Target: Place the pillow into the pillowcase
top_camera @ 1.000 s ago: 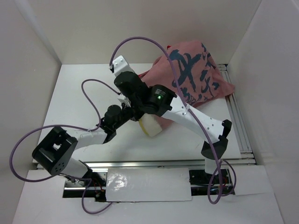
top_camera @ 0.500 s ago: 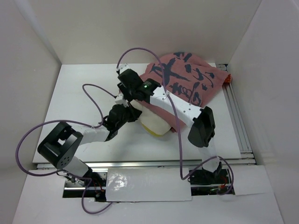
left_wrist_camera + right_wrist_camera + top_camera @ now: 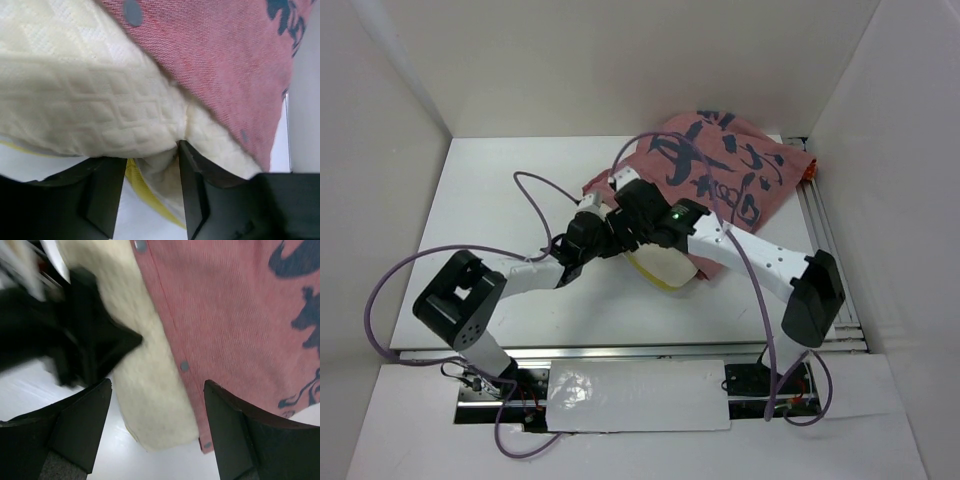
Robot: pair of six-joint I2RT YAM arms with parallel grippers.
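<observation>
The pillowcase (image 3: pixel 730 175) lies faded-pink side up with dark brush marks at the back right of the table. The cream pillow (image 3: pixel 665 268) pokes out of its near-left edge. In the left wrist view the pillow (image 3: pixel 75 100) bulges under the pillowcase (image 3: pixel 215 65). My left gripper (image 3: pixel 150 192) is open, with a fold of pillow and its yellow piping between the jaws. My right gripper (image 3: pixel 157 425) is wide open above the pillow (image 3: pixel 145 390) end and the snap-studded hem of the pillowcase (image 3: pixel 225 315), holding nothing. From above, the left gripper (image 3: pixel 603 232) and right gripper (image 3: pixel 638 208) crowd together.
White walls enclose the table on three sides. An aluminium rail (image 3: pixel 825 250) runs along the right edge and another (image 3: pixel 620 352) along the front. Purple cables (image 3: pixel 535 195) loop over the left half. The left gripper's black body (image 3: pixel 85 335) shows in the right wrist view.
The right gripper has opened and let go of the pillowcase, which has dropped from a raised bunch to lie flatter. The left gripper has opened off the pillow. Both arms shifted right.
</observation>
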